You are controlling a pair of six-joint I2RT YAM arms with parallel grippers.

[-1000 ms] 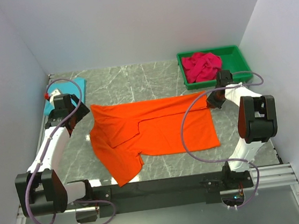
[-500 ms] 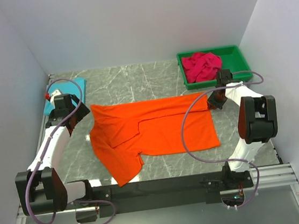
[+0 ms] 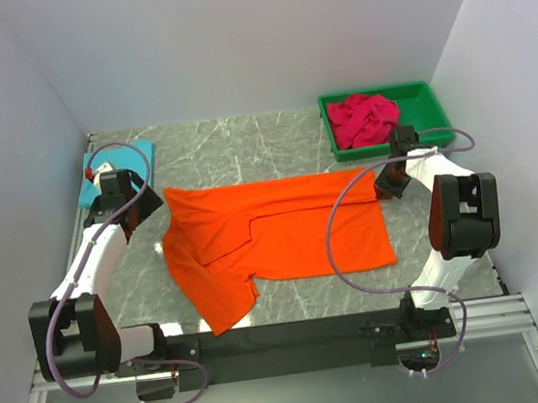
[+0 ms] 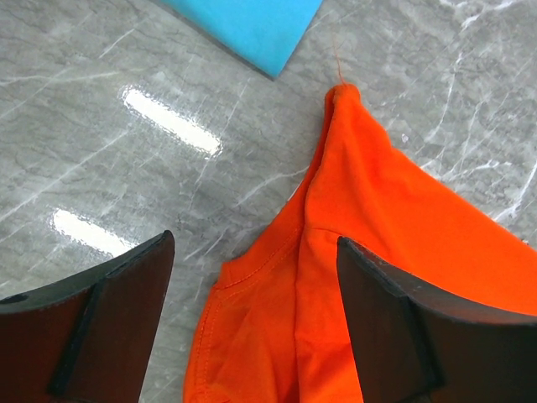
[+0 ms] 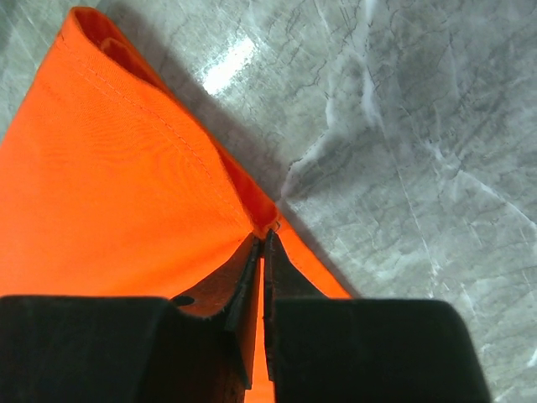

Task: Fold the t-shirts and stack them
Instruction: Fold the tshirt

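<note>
A bright orange t-shirt (image 3: 282,229) lies spread on the marble table, with one sleeve folded over its middle. My left gripper (image 4: 254,243) hangs open just left of its far left corner (image 4: 377,252), the cloth lying beyond the spread fingers (image 4: 117,319). My right gripper (image 5: 262,239) is shut on the shirt's far right corner (image 5: 109,193), which is lifted slightly off the table. A folded turquoise-blue t-shirt (image 3: 137,156) lies at the far left, partly behind the left arm. A crimson-pink t-shirt (image 3: 362,120) lies crumpled in the bin.
The green plastic bin (image 3: 429,110) stands at the far right corner, just beyond the right gripper (image 3: 387,183). White walls close in the table on three sides. A purple cable loops from the right arm over the shirt's edges.
The left arm has shifted slightly toward the orange shirt's corner and its jaws have narrowed a little. The right gripper keeps its hold on the far right corner.
</note>
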